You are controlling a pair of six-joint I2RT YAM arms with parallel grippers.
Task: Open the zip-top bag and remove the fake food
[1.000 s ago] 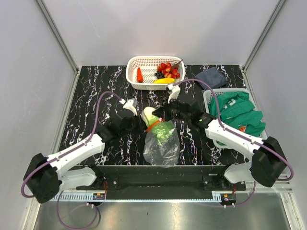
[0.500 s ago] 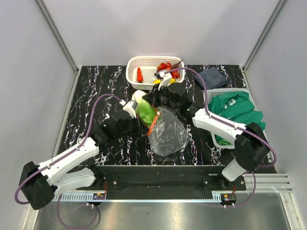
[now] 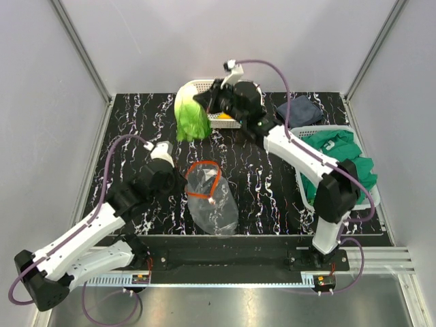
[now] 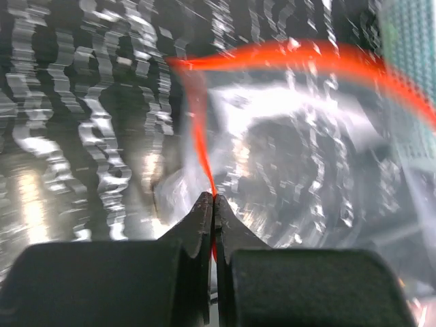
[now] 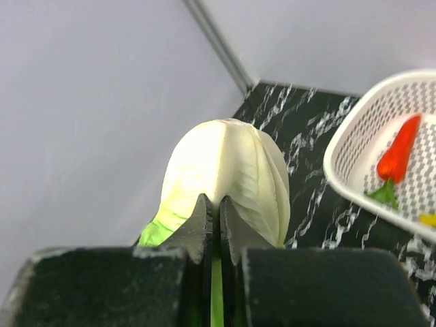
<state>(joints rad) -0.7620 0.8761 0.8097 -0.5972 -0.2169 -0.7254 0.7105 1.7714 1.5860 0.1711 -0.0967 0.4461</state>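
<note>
At the left end of the basket [image 5: 354, 129], the right end effector [image 5: 212, 201] is fully closed on the lettuce [image 3: 191, 119], pinching a pale leaf between its jaws. The lettuce hangs clear of the counter [image 3: 129, 129]. Whether it sits over the rim or just outside it cannot be told. It appears positioned for release into the basket, where a pepper [image 5: 398, 157] lies.

Well in front of the basket, the bag [image 3: 210, 197] hangs from the left gripper with its mouth toward the basket. The left end effector [image 4: 213, 201] is closed on the bag's red zip edge [image 4: 197, 116] at the left side of the mouth. This grip likely anchors the bag and holds the mouth open for extraction. No food is discernible inside, but the left wrist view is blurred, so this is not certain.

Clearance: bare counter lies between bag and basket, and to the basket's left. The basket rim is the edge the lettuce must clear. To the basket's right, a green cloth [image 3: 334, 153] in a second basket sits close beside the right arm.
</note>
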